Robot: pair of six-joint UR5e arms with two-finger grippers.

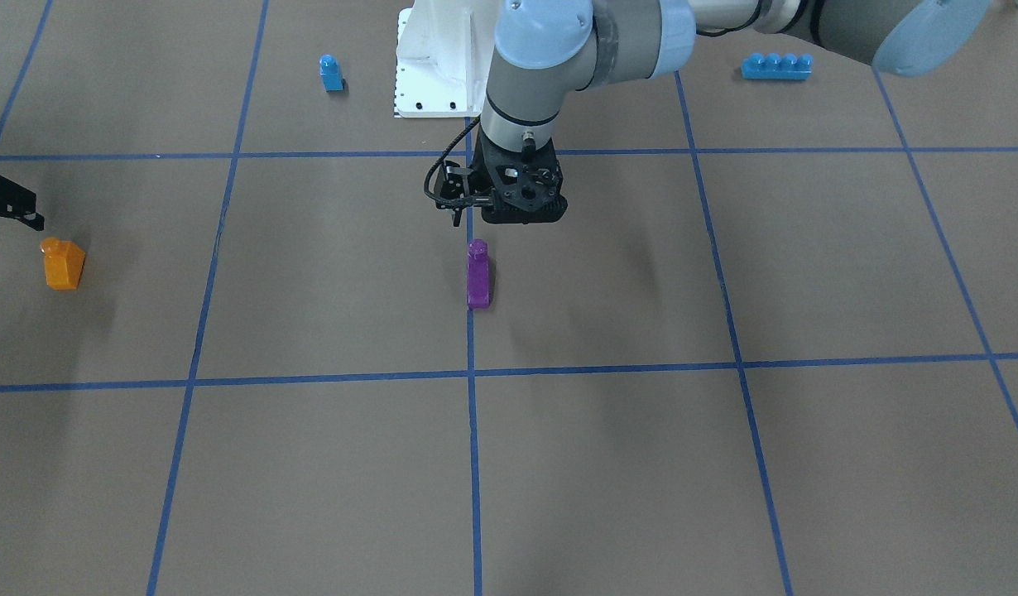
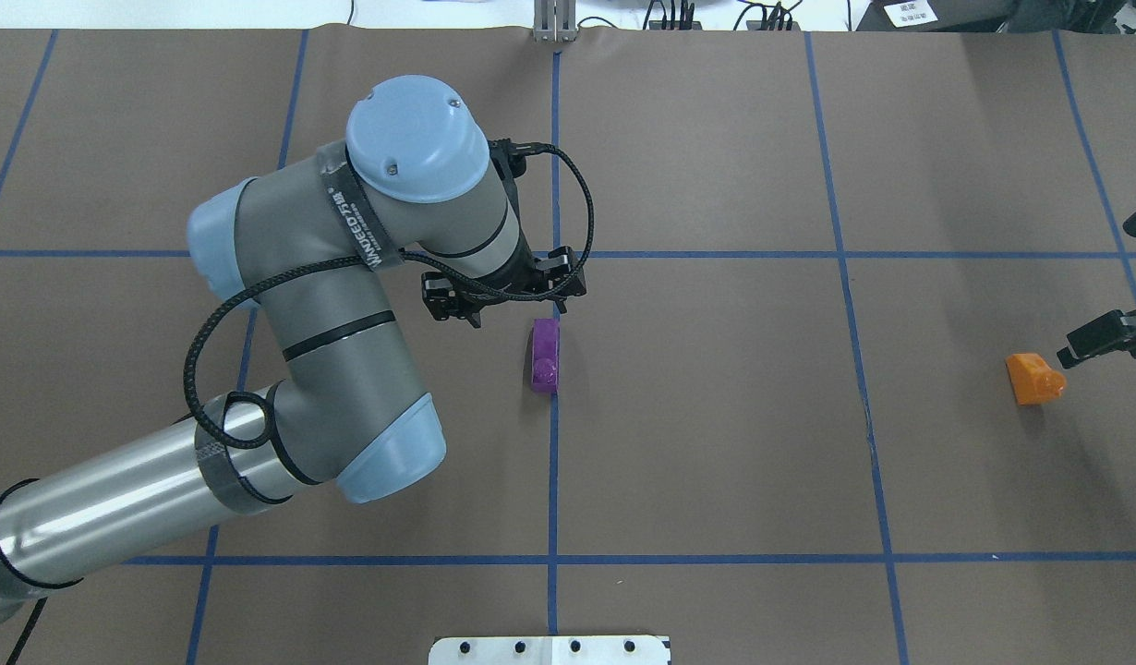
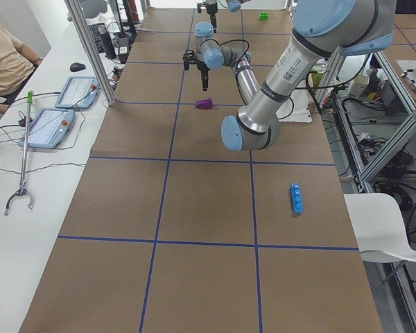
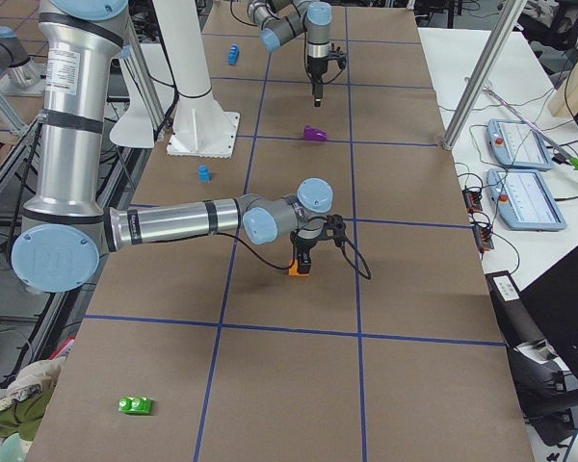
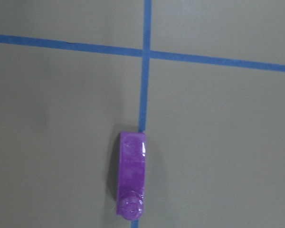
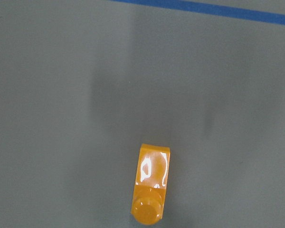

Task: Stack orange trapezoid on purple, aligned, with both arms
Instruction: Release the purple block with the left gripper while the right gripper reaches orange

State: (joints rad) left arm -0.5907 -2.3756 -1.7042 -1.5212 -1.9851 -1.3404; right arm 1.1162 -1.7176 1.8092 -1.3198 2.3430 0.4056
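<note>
The purple block (image 1: 477,275) stands on the middle blue tape line, stud towards the robot; it also shows in the overhead view (image 2: 545,356) and the left wrist view (image 5: 132,183). My left gripper (image 2: 503,297) hovers just above it and looks open and empty. The orange trapezoid (image 1: 63,263) sits far out on my right side (image 2: 1034,378), and fills the bottom of the right wrist view (image 6: 152,187). My right gripper (image 2: 1108,337) hangs close over it at the view's edge. Only part of it shows, but it is open and empty.
A small blue single-stud block (image 1: 331,73) and a long blue four-stud brick (image 1: 775,66) lie either side of the white robot base (image 1: 434,66). A green block (image 4: 135,405) lies far off at the right end. A person sits beside the table (image 3: 7,62).
</note>
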